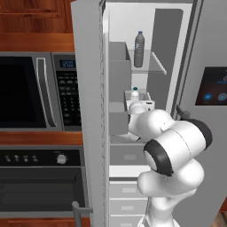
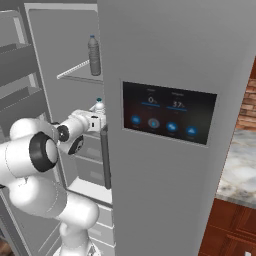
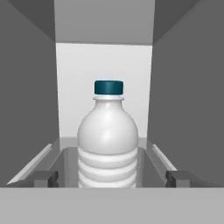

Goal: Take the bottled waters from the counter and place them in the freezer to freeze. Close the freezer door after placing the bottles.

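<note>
Left base view, from left to right: a black-fronted microwave [image 1: 40,91] sits above a black oven [image 1: 42,181] in reddish-brown wood cabinetry, then comes the tall plain grey freezer door [image 1: 88,111], swung open and seen edge-on, with grey bins on its inner face. Next is the white inside of the freezer [image 1: 142,26]. On its upper glass shelf [image 1: 153,66] a darker grey ribbed plastic bottle stands upright. Lower down, a clear-whitish ribbed bottle with a blue cap [image 1: 134,93] stands upright just beyond the white robot arm [image 1: 177,155], which reaches into the compartment. Further right is the grey fridge door with the dark dispenser screen [image 1: 213,86].

Hand view shows the whitish bottle [image 3: 108,140] dead centre, upright in a grey-walled recess, with the two dark fingers [image 3: 43,178] set wide apart on either side of it and clear of its ribbed body.

Right base view shows the grey-white veined marble worktop [image 2: 240,170] at the far right, beyond the screen door.
</note>
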Motion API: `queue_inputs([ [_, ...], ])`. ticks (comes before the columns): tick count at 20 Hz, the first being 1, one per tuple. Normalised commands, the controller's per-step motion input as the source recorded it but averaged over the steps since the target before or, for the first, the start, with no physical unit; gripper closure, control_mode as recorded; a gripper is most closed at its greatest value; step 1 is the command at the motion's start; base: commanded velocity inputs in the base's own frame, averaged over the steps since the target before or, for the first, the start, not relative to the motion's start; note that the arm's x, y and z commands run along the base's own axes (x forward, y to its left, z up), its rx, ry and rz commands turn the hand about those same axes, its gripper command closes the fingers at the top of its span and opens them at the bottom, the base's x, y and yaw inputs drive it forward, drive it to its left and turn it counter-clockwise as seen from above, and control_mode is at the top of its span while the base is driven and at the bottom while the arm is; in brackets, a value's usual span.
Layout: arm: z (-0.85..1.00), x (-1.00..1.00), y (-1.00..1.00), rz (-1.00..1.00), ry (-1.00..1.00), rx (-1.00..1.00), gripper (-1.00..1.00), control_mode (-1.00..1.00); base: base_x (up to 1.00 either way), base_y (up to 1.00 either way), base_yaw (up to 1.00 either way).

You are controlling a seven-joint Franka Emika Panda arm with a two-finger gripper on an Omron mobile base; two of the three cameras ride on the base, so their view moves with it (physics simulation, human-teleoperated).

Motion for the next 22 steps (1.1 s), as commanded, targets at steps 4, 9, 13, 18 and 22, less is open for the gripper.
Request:
queue_inputs([
  [4, 0.09, -0.41, 0.00, 0.00, -0.02, 0.03, -1.00, -1.00, 0.00, 0.00, 0.00],
  [9, 0.08, -0.46, 0.00, 0.00, -0.05, 0.11, -1.00, -1.00, 0.00, 0.00, 0.00],
  [13, 0.14, -0.37, 0.00, 0.02, 0.00, 0.13, -1.00, -1.00, 0.00, 0.00, 0.00],
  [18, 0.25, -0.38, 0.00, 0.02, 0.00, 0.12, -1.00, -1.00, 0.00, 0.00, 0.00],
  [22, 0.25, -0.37, 0.00, 0.01, 0.00, 0.12, -1.00, -1.00, 0.00, 0.00, 0.00],
])
